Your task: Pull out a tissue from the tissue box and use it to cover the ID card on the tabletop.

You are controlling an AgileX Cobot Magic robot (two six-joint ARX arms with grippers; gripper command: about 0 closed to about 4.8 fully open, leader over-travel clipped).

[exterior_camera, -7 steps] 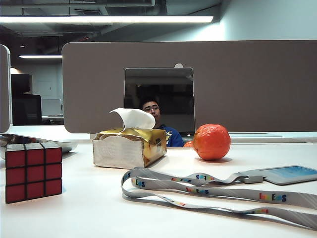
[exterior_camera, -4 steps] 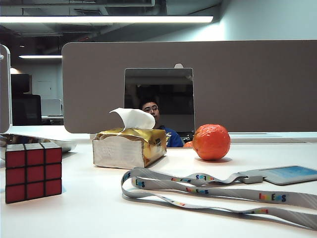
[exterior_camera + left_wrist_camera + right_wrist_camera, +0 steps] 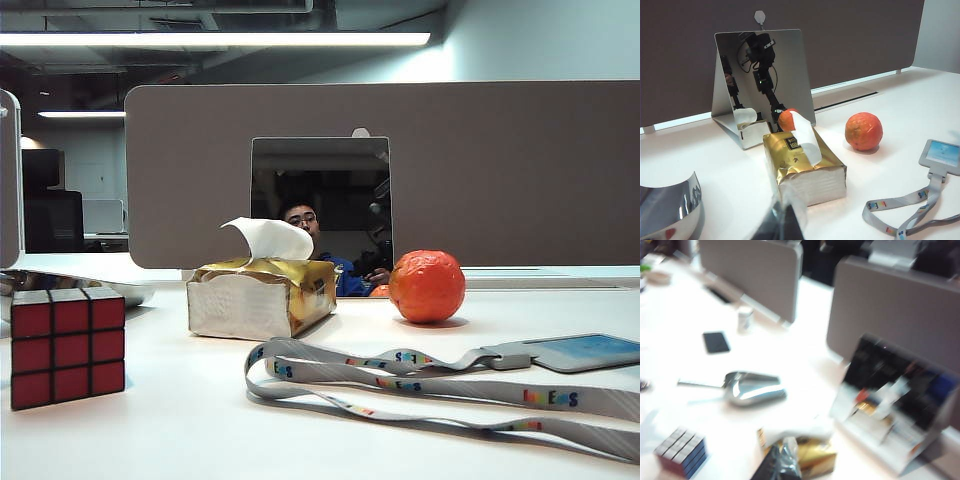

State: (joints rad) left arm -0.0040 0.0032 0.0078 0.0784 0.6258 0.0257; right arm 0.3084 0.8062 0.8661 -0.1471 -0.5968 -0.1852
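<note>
Tissue box [image 3: 262, 297]: left of centre in the exterior view, standing on the table [image 3: 180, 420]; gold top, pale sides.
Tissue [image 3: 268, 239]: one white sheet standing up out of the slot, curled over, touched by nothing.
ID card [image 3: 585, 351]: lower right of the exterior view, flat on the table, uncovered; joined to the grey lanyard [image 3: 420, 385] looping across the foreground.
Bystanders: red puzzle cube [image 3: 68, 346] at far left; orange ball [image 3: 427, 286] right of centre; small mirror [image 3: 762, 82] behind the box; metal scoop [image 3: 755, 388] in the centre left of the right wrist view.
Left gripper [image 3: 785, 222]: at the bottom edge of the left wrist view, near side of the box — fingers cropped, width not readable.
Right gripper [image 3: 779, 466]: at the bottom centre of the blurred right wrist view, above the gold top; fingers drawn together, holding nothing visible.
Step in hand: approach to the box — tissue not yet gripped, by the look of things.
Next move, as a judgement: fingers parted, lowered about the raised sheet, closed, then drawn upward to clear the slot.
</note>
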